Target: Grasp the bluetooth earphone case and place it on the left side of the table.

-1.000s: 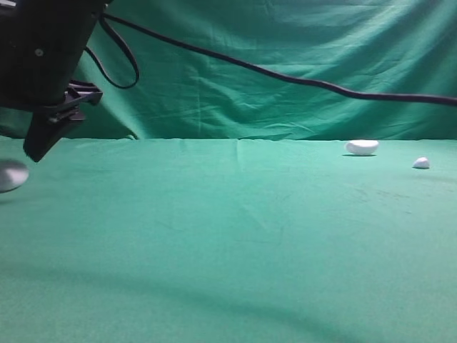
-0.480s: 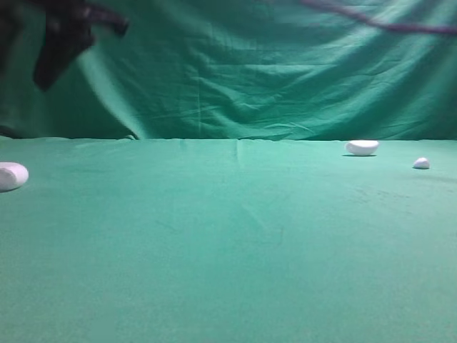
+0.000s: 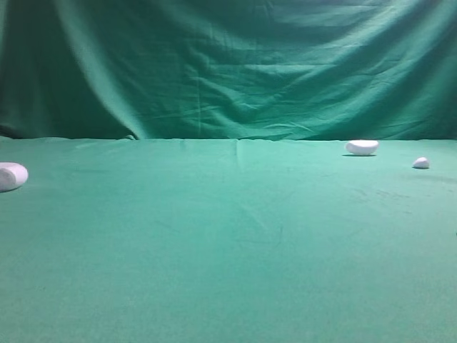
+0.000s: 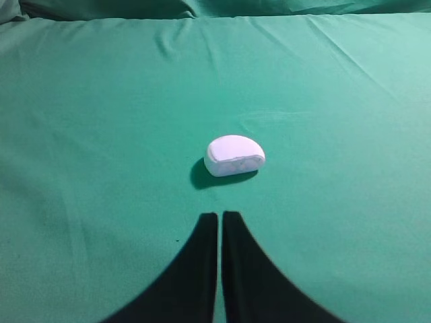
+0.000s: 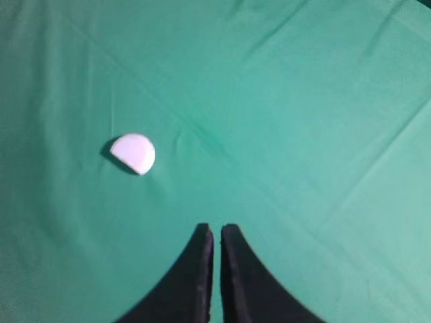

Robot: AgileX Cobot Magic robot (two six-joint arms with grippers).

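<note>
The white rounded earphone case (image 3: 11,176) lies on the green table (image 3: 228,250) at its far left edge. In the left wrist view the case (image 4: 234,155) lies free on the cloth a short way beyond my left gripper (image 4: 220,215), which is shut and empty above the table. My right gripper (image 5: 216,229) is also shut and empty over bare cloth. Neither arm shows in the exterior view.
A flatter white half-oval piece (image 3: 362,147) lies at the back right and also shows in the right wrist view (image 5: 134,153), left of the fingers. A tiny white bit (image 3: 421,163) lies further right. A draped green curtain (image 3: 235,64) hangs behind the table.
The left arm and its cable rose up and left the exterior view. The case stays where it lay at the far left of the table.
</note>
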